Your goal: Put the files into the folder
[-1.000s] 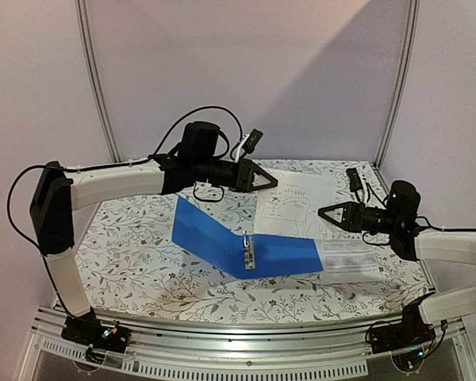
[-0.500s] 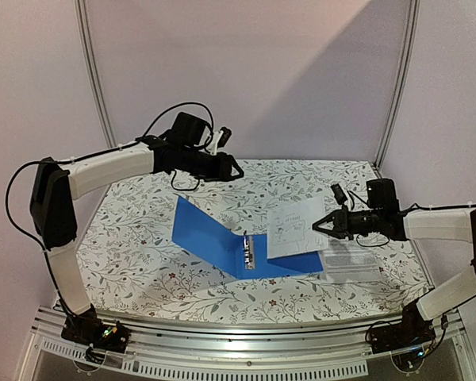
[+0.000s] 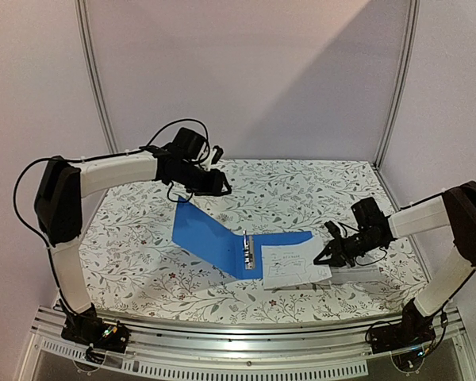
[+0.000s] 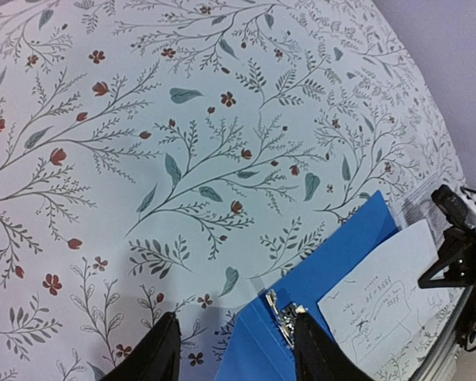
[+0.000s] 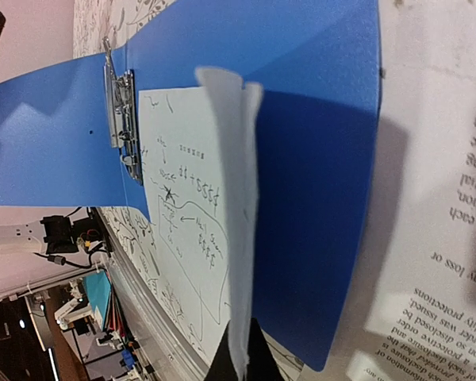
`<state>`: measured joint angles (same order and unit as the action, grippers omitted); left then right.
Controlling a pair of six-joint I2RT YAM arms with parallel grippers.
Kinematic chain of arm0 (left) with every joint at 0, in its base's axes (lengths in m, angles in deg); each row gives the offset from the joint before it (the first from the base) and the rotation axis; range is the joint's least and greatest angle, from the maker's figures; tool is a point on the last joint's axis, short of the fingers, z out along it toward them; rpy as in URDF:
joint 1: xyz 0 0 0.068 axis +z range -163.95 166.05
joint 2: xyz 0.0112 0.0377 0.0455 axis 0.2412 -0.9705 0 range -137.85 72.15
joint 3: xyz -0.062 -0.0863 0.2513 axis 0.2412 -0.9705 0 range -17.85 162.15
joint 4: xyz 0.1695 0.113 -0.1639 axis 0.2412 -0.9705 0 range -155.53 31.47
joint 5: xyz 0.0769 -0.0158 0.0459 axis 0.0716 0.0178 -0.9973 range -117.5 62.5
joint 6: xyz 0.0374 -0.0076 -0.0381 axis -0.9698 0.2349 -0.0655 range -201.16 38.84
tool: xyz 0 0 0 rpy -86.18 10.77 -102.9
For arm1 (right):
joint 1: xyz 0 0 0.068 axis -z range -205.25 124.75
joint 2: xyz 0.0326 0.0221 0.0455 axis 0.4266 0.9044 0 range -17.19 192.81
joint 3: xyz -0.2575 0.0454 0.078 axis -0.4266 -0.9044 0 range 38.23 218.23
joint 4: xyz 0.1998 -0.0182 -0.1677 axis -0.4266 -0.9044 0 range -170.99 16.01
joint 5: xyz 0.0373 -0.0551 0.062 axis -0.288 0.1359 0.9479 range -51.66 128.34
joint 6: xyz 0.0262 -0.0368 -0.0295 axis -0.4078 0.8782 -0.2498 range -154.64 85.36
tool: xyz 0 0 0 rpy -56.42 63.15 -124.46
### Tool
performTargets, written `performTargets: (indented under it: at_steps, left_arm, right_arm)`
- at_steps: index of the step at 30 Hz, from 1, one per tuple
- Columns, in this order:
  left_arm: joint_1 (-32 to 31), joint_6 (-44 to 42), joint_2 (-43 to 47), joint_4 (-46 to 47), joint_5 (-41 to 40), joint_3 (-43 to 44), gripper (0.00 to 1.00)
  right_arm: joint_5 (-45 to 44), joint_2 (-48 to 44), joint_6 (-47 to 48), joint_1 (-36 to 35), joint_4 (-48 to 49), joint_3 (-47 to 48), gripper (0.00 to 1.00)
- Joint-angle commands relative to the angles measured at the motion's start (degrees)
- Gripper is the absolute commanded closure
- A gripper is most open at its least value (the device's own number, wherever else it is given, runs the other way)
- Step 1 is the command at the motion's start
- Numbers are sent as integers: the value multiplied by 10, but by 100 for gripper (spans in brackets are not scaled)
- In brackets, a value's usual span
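The blue folder [image 3: 210,230] lies open on the flowered table, its left cover raised and its metal ring clip [image 3: 248,250] at the spine. My right gripper [image 3: 327,255] is shut on the right edge of the files [image 3: 292,263], a white sheet with a hand-drawn diagram. The sheet rests on the folder's right cover and overhangs its near edge. In the right wrist view the files [image 5: 182,198] curl up to the gripper [image 5: 239,361] above the folder [image 5: 317,159]. My left gripper [image 3: 222,187] hovers open behind the folder, holding nothing; in its own view the gripper [image 4: 234,353] frames the ring clip [image 4: 282,313].
A printed text sheet [image 3: 358,274] lies on the table just right of the folder, partly under my right gripper; it also shows in the right wrist view [image 5: 452,238]. Metal frame posts [image 3: 95,79] stand at the table's back corners.
My right gripper lowered the files, which both grippers had held in the air, onto the folder's right cover. My left gripper opened and drew back to the left.
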<state>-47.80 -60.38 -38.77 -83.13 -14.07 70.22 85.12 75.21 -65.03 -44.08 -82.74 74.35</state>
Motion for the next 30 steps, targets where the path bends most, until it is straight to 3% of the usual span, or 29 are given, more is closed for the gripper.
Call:
performTargets:
  at_steps: [1,16,30]
  left_arm:
    - [12,-16,24,30,-15,-20,51]
    - [21,-14,28,42,-7,-35,51]
    - [22,-10,23,43,3,-36,51]
  right_arm:
    - [-8,27,35,-20,-4,33,100]
    - [-14,42,45,-44,29,43,100]
    - [5,74,-18,-45,80,76,100]
